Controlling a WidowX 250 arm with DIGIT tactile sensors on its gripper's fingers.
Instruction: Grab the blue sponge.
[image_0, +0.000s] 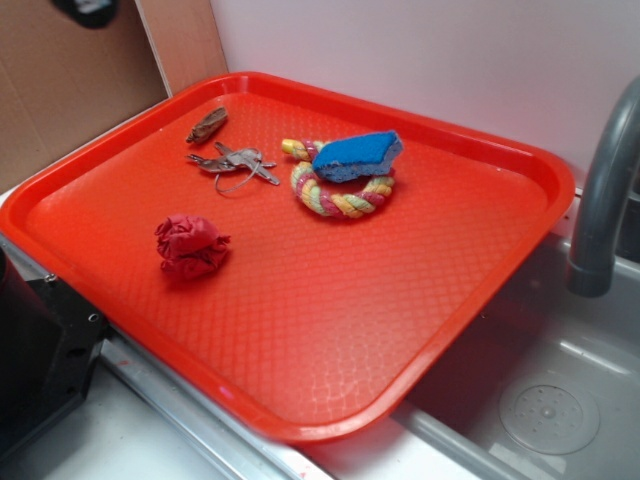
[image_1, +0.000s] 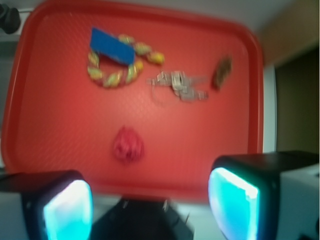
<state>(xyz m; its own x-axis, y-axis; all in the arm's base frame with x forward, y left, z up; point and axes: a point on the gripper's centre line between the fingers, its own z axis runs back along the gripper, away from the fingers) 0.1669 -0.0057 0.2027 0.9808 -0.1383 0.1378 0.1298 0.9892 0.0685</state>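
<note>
My gripper (image_1: 150, 205) hangs released, short of the tray (image_1: 50, 150). The sponge (image_1: 112, 46) lies at eleven o'clock, resting on the rope ring (image_1: 107, 77). It looks light and squashy; I'd pinch its long flat sides

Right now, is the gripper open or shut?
Open. In the wrist view the gripper has its two fingers wide apart with nothing between; the sponge lies far off on the rope ring.
</note>
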